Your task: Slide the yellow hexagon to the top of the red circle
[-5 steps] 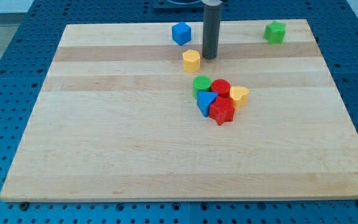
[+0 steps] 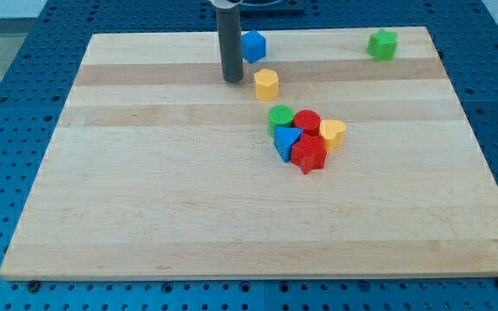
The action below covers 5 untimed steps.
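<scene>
Tip (image 2: 233, 80) just left of yellow hexagon (image 2: 266, 84), apart; red circle (image 2: 307, 122) lower right; end effector a bare rod, grasping nothing

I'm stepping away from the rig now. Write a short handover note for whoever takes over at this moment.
My tip is down on the board, just to the view's left of the yellow hexagon, with a small gap.
The red circle sits in the cluster below, beside the green circle.
Done: nothing visible; the hexagon is above and to the left of the red circle, apart from it.
Left: push it toward the view's right, above the red circle.
</scene>
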{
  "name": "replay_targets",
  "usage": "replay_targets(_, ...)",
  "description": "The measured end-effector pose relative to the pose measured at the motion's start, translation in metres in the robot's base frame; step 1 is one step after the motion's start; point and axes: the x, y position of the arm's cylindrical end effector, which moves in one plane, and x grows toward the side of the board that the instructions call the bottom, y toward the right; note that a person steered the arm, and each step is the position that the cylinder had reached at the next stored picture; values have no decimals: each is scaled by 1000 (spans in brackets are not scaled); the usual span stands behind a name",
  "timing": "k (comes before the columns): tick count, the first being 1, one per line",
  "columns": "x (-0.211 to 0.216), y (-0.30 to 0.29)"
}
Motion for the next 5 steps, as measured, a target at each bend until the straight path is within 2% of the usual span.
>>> replay_targets(1, 5, 6)
replay_targets(3, 5, 63)
replay_targets(5, 18, 93)
